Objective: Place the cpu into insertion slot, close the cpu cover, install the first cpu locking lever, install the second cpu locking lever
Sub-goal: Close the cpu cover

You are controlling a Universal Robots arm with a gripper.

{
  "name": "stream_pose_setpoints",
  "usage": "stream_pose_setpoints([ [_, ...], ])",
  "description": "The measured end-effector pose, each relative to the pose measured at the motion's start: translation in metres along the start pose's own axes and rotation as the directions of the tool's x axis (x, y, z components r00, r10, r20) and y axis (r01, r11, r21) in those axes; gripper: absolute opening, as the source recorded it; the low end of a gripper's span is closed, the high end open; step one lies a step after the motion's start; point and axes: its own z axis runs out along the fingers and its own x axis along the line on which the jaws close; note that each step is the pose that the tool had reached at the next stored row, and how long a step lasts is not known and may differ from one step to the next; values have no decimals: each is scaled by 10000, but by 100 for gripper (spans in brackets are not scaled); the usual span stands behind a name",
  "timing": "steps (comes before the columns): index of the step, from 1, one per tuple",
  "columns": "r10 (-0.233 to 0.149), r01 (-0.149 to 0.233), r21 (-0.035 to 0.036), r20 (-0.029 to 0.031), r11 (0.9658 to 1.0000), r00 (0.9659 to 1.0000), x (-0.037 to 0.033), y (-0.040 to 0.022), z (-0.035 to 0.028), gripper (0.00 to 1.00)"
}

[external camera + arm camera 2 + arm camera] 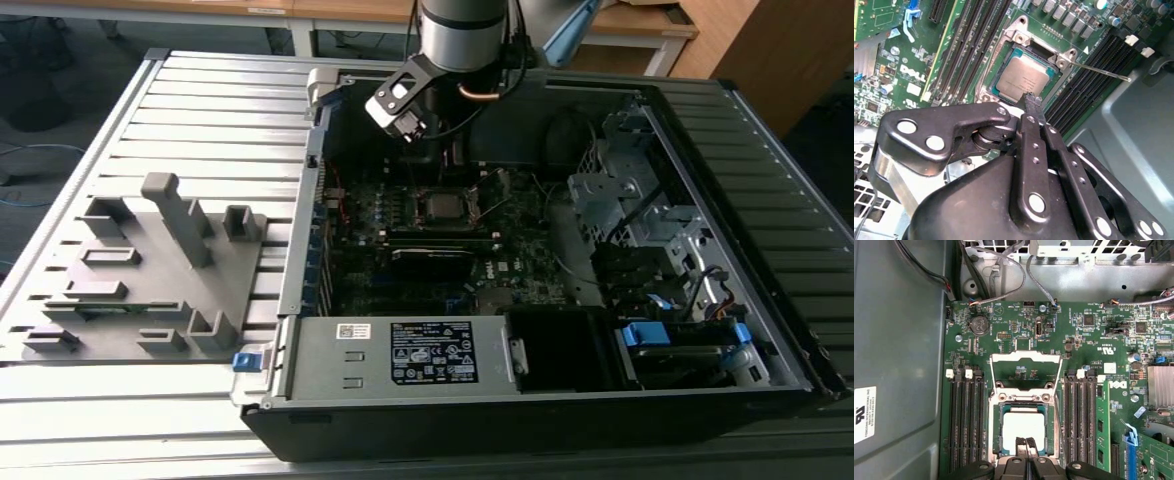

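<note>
Inside the insertion slot (995, 435) the cpu (1024, 424) is laid; the cpu cover (1026, 358) is not shut; the claw (1026, 446) is clenched, empty

Ribbed grey metal surface (200, 110), slats across. Behind: light wood desks (347, 10) w/ white legs. Wood cabinet (767, 50) at exterior view's right. Dark floor (54, 60) btwn. Light even, soft.

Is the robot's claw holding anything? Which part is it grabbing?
Nothing is held. The gripper is shut with nothing between its fingers. Its tips are at the edge of the cpu, which lies in the insertion slot.
</note>
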Motion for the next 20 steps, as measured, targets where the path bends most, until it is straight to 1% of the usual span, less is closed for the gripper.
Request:
stream_pose_setpoints([
  [10,0,0,0,0,10000,10000,0,1,-11,11],
  [12,0,0,0,0,10000,10000,1,2,-26,11],
  [20,0,0,0,0,10000,10000,1,12,-26,11],
])
